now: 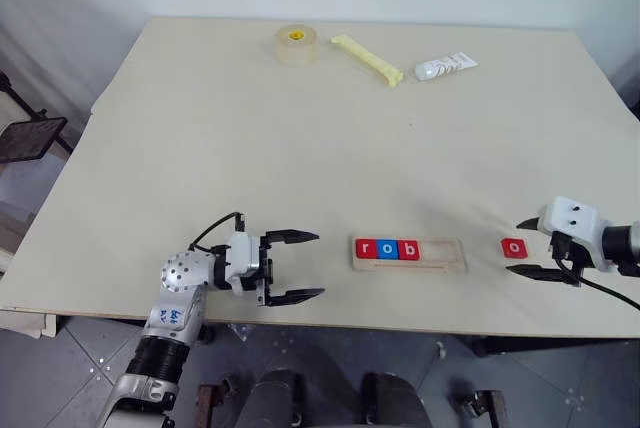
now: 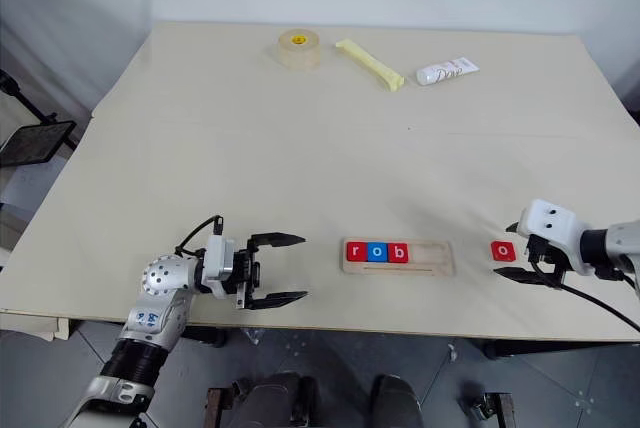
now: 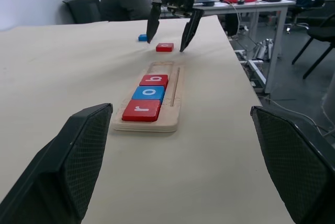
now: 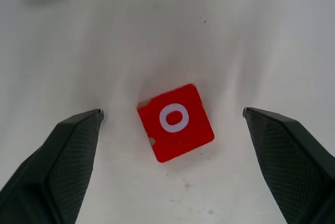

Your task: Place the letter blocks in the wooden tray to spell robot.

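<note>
Holding three letter blocks, the wooden tray (image 1: 440,257) lies flat near the front edge of the counter (image 1: 300,148). Its left portion is filled, read left to right from the head views: red r block (image 1: 365,248), blue o block (image 1: 387,249), red b block (image 1: 408,250), edge to edge in the groove. The right portion of the tray is bare wood.

A second red o block (image 4: 176,122) lies flat on the counter to the right of the tray, apart from it, white letter facing up. The right tool (image 1: 530,247) is over it, fingers spread wide, one on either side of the block and neither touching it; nothing gripped.

In the left wrist view a small blue block (image 3: 142,37) lies on the counter beyond the red o block; its letter cannot be read, possibly because the face is seen too obliquely.

The left tool (image 1: 297,266) is to the left of the tray, near the counter's front edge, pointing toward the tray, fingers wide apart and empty.

At the far side of the counter: a roll of clear tape (image 1: 297,44) with a yellow core, a yellow stick-like packet (image 1: 367,59), and a white tube (image 1: 446,67) with print too small to read.
</note>
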### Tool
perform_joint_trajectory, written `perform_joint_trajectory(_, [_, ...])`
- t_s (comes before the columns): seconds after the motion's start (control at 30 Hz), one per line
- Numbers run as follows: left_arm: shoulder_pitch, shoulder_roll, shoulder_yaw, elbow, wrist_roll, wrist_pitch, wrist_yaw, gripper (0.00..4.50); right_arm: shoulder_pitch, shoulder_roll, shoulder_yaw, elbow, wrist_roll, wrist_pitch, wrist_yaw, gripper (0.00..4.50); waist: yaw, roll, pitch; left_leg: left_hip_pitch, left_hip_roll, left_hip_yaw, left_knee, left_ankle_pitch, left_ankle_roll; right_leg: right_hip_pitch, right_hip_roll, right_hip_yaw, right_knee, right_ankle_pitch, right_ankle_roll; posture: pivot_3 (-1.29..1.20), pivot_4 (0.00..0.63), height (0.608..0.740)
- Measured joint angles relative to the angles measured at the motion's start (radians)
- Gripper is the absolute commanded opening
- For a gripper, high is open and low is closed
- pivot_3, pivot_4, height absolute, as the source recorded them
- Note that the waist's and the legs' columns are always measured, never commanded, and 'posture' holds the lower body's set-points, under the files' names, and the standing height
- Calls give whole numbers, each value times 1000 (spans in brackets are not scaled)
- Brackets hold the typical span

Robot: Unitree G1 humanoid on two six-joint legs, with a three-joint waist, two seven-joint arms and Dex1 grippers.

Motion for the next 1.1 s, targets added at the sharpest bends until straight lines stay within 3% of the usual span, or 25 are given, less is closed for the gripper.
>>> perform_joint_trajectory(0.3, [33,19,0,-42,0,11,24,4500,-63,8,35,96,-31,-79,50,4479,3,0,0,0,0,-4,2,0,0,4,0,-2,-1,0,0,0,150,740])
perform_joint_trajectory(0.4, [30,20,0,-42,0,12,25,4500,-66,8,41,84,-51,-37,43,3902,2,-1,0,1,0,-6,4,0,0,7,0,-4,-2,0,0,0,150,740])
perform_joint_trajectory(0.67, [-13,16,-1,-30,0,12,21,4500,-79,8,55,72,-73,11,40,1452,0,-1,0,1,0,-7,9,0,0,11,0,-4,-4,0,0,0,150,740])
perform_joint_trajectory(0.87, [-20,12,-3,9,0,11,16,4500,-65,8,28,-21,-56,131,27,1459,-1,0,0,0,0,-7,9,0,0,9,0,-4,-3,0,0,0,150,740])
perform_joint_trajectory(1.1, [-72,-2,-5,62,0,-6,-17,4500,-26,4,-46,-466,101,502,16,1459,1,0,0,-1,0,-8,9,0,0,8,0,-2,-2,0,0,0,150,740])
